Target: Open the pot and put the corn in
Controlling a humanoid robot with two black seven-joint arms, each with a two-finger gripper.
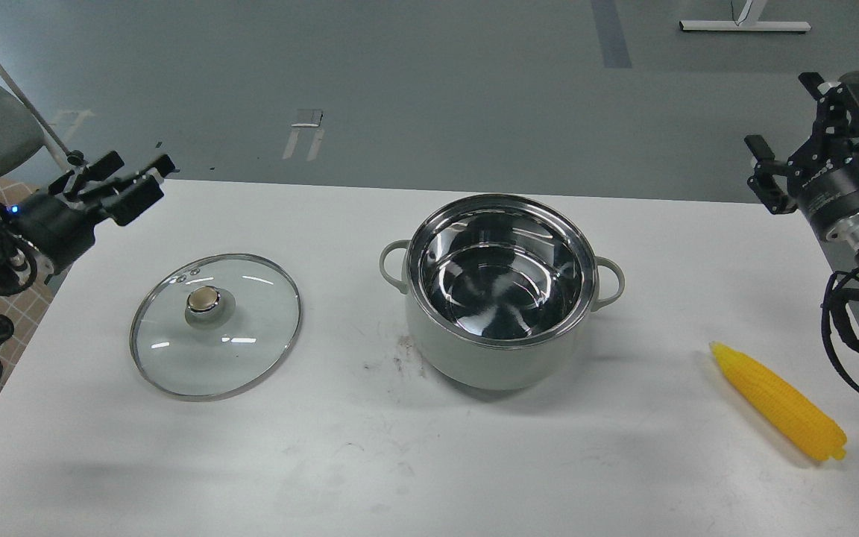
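Pot (500,298): it sits in the middle of the frame on the white bench (370,462), open and with nothing inside.
Lid (215,325): it lies flat at the left of the frame, well apart from the pot.
Corn (776,400): it lies at the lower right of the frame. Its pointy tip aims up and left, toward the pot. Its fat end aims down and right.
Right end effector (784,130): it hangs at the upper right, fingers spread wide, holding nothing. The corn is below it.
Left end effector (131,170): it is at the upper left, fingers apart, holding nothing, far from the corn.
Nearer arm: the right one, so it looks best for picking up the corn.
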